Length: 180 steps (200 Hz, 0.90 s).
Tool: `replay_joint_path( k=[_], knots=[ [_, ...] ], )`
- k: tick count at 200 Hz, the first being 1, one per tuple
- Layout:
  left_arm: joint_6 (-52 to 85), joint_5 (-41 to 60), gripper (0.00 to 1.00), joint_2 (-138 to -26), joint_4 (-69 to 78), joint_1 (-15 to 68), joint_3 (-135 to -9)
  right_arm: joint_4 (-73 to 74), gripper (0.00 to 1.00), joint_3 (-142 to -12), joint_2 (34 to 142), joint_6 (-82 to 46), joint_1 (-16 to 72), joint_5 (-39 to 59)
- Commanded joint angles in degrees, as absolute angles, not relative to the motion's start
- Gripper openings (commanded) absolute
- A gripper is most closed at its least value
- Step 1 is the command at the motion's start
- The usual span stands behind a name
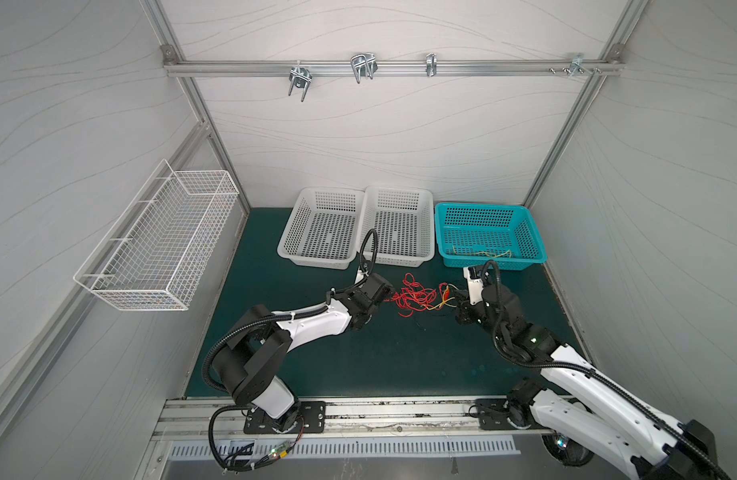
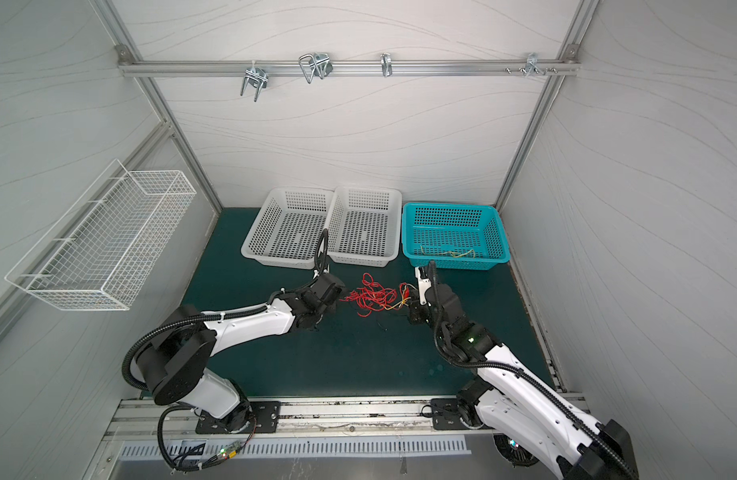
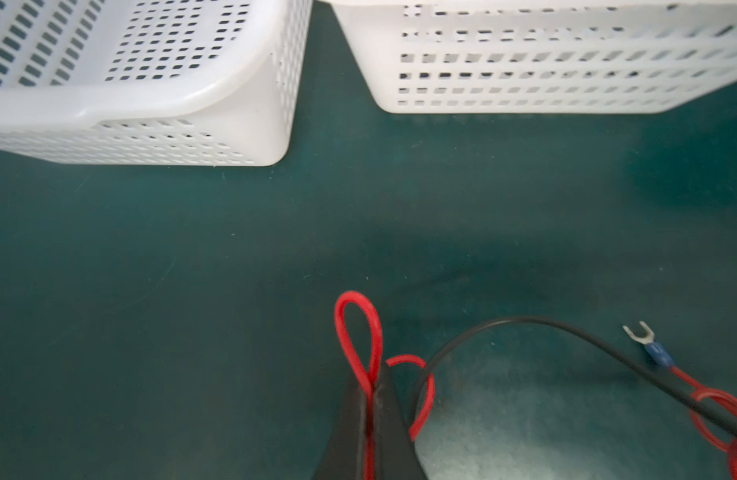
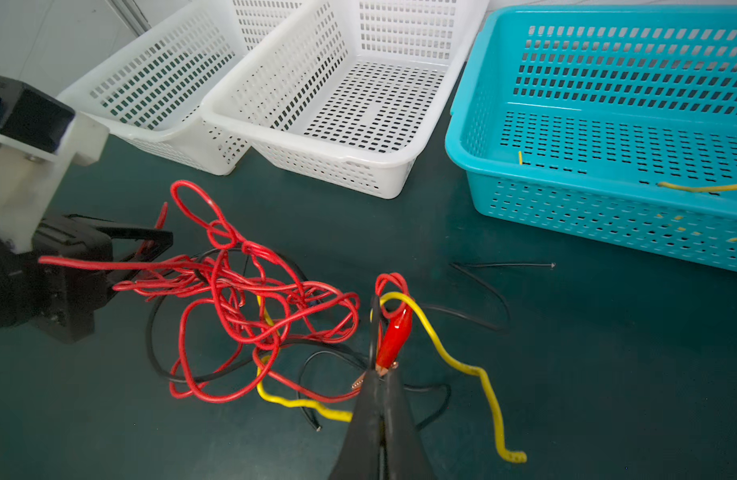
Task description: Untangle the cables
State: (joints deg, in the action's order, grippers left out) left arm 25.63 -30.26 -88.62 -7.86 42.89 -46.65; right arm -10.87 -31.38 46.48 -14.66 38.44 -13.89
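Observation:
The cables [image 1: 414,297] lie in a tangle on the green mat in both top views [image 2: 373,296]: mostly red loops [image 4: 242,299], with a yellow cable [image 4: 441,349] and thin black cables [image 4: 483,291] running through. My left gripper [image 1: 389,296] is at the tangle's left side. Its jaws [image 3: 375,382] are shut on a red cable loop [image 3: 356,332]. A black cable [image 3: 525,322] and a blue fork plug [image 3: 658,353] lie beside it. At the tangle's right side my right gripper [image 1: 452,301] [image 4: 379,370] is shut on the tip of a red clip [image 4: 394,332].
Two white baskets [image 1: 313,262] [image 1: 404,261] and a teal basket [image 1: 493,262] stand in a row behind the tangle. Another yellow cable [image 1: 483,252] lies in the teal one. A wire basket [image 1: 159,237] hangs on the left wall. Metal hooks [image 1: 362,66] hang on the rear rail.

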Motion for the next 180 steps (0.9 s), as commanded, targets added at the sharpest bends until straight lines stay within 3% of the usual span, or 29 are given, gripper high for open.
replay_joint_path(
  k=[1, 21, 41, 61, 134, 180],
  knots=[
    [22.3, -27.7, 0.0, -86.8, -4.2, 42.8, -45.4, -8.2, 0.0, -31.9, 49.5, -14.9, 37.8, -10.7],
    [19.4, -22.5, 0.0, -86.2, -1.0, 43.4, -44.8, -6.1, 0.0, -33.2, 53.3, -15.0, 37.8, -6.5],
    [17.6, -18.8, 0.25, -85.4, 2.0, 43.8, -44.0, -4.4, 0.0, -35.3, 57.2, -15.0, 38.0, -4.8],
    [16.4, -17.0, 0.36, -83.5, 5.2, 44.0, -42.6, -5.1, 0.0, -38.5, 60.8, -14.4, 38.0, -5.5],
    [11.1, -7.4, 0.42, -73.7, 7.5, 44.1, -41.4, -5.8, 0.0, -44.2, 68.8, -13.9, 38.1, -1.3],
    [12.1, 1.9, 0.41, -76.0, 10.8, 44.3, -43.0, -6.0, 0.0, -47.1, 71.7, -13.7, 38.1, 3.9]
  ],
)
